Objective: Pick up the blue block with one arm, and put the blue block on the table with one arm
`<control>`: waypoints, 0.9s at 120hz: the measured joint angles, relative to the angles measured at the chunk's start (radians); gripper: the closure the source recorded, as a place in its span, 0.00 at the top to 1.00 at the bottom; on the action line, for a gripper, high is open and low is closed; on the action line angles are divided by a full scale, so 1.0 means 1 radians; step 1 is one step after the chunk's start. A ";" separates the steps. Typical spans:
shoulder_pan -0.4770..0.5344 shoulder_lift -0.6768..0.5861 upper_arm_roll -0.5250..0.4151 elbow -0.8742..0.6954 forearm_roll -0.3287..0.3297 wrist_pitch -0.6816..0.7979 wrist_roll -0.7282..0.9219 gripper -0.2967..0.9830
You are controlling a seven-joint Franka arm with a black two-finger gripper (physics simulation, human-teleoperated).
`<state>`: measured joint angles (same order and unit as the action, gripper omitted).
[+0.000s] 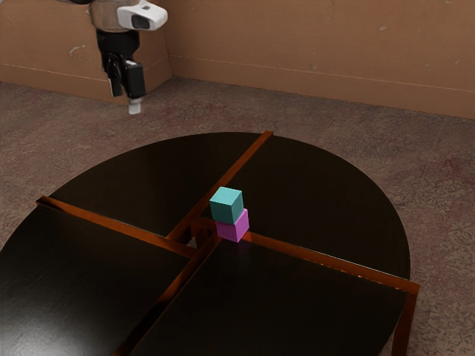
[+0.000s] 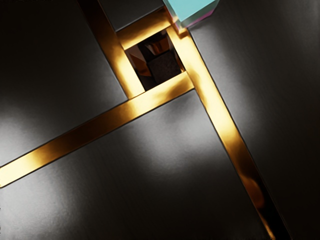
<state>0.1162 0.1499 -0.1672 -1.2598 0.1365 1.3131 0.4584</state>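
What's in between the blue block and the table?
A pink block sits between the blue block and the table; the exterior view shows it.

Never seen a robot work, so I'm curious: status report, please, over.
Gripper empty, raised off to one side. Blue block sitting on pink block, not directly on table. Nothing on top of it.

Round dark table top (image 1: 319, 193) looks smooth, rather glossy, with faint grain and soft pale reflections. Reddish-brown flat strips (image 1: 111, 222) seem polished wood, shining golden in wrist view. Blue-green cube (image 1: 226, 205) and pink cube (image 1: 233, 228): smooth, matt. Grey-brown floor (image 1: 59, 141): rough, mottled. Tan wall (image 1: 297, 37): matt, scuffed.
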 joint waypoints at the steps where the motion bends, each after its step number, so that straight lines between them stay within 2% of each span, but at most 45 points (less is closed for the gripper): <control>1: 0.000 0.000 0.000 0.000 0.000 -0.001 0.004 0.77; 22: 0.003 0.000 -0.002 0.002 0.000 -0.010 0.079 0.77; 36: -0.023 -0.074 -0.023 0.117 -0.002 -0.036 0.115 0.77; 48: -0.039 -0.058 -0.025 0.026 -0.004 -0.029 0.134 0.77; 56: 0.006 0.020 -0.024 -0.051 0.001 0.028 0.145 0.77; 65: 0.058 0.133 -0.004 -0.063 0.004 0.095 0.157 0.77; 74: 0.024 0.233 0.075 -0.067 0.031 0.201 0.166 0.77; 79: 0.004 0.274 0.099 -0.069 0.018 0.263 0.171 0.77; 92: -0.049 0.295 0.153 -0.071 -0.011 0.375 0.187 0.77; 108: -0.121 0.286 0.191 -0.073 -0.039 0.451 0.112 0.77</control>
<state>-0.0051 0.4359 0.0236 -1.3328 0.0977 1.7641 0.5707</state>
